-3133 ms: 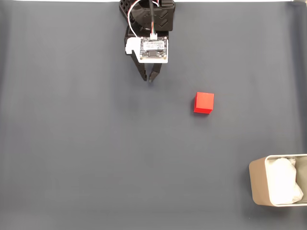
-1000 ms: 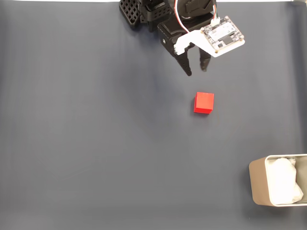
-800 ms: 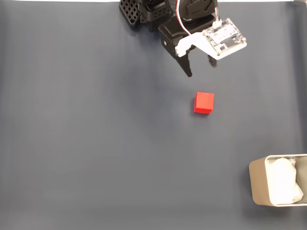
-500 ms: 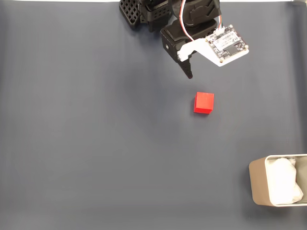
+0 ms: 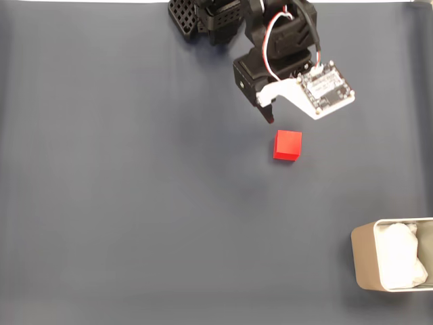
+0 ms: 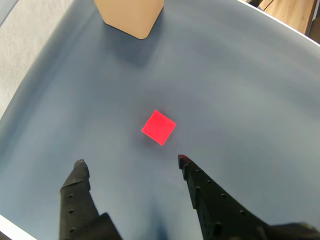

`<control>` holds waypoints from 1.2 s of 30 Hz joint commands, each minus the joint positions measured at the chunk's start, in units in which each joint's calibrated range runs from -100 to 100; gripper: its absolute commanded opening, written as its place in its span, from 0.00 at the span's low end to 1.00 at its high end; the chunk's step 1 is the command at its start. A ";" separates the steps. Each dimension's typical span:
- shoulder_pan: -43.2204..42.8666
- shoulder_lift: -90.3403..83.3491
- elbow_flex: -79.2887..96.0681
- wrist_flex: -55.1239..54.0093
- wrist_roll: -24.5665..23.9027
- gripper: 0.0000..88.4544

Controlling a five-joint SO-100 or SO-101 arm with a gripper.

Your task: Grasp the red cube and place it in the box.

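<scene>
From where I stand the arm is leaning out over the dark grey mat (image 5: 101, 203), and its gripper (image 6: 131, 165) hangs with the two black fingers spread wide, nothing between them. The red cube (image 6: 158, 127) sits alone on the mat just ahead of those fingertips: in the wrist view it lies beyond the tips and a little toward the right-hand finger (image 6: 200, 185), not quite centred in the gap. It is also turned corner-on to the fingers, so it reads as a diamond there, and I would judge that the wrist needs some twist, or the fingers will meet corners and not flat faces. In the fixed view the red cube (image 5: 287, 145) lies just below the one dark fingertip (image 5: 269, 116) I can make out under the white camera board (image 5: 323, 88), near but not touching. The reach that remains looks short: forward and down, with a small shift to centre the cube. The box (image 5: 392, 264) waits well apart, at the lower right edge of the fixed view, its white paper lining (image 5: 399, 254) showing and no cube in it.
</scene>
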 commanded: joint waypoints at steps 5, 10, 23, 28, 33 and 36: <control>0.55 4.64 -2.74 -5.50 -0.10 0.48; 0.62 6.28 -0.28 -8.94 0.05 0.49; 0.62 9.75 3.46 -14.76 -0.20 0.49; 0.77 9.92 5.29 -15.91 -0.54 0.49; 1.12 10.44 6.38 -16.81 -0.63 0.49; 1.40 11.05 6.75 -17.55 -0.54 0.49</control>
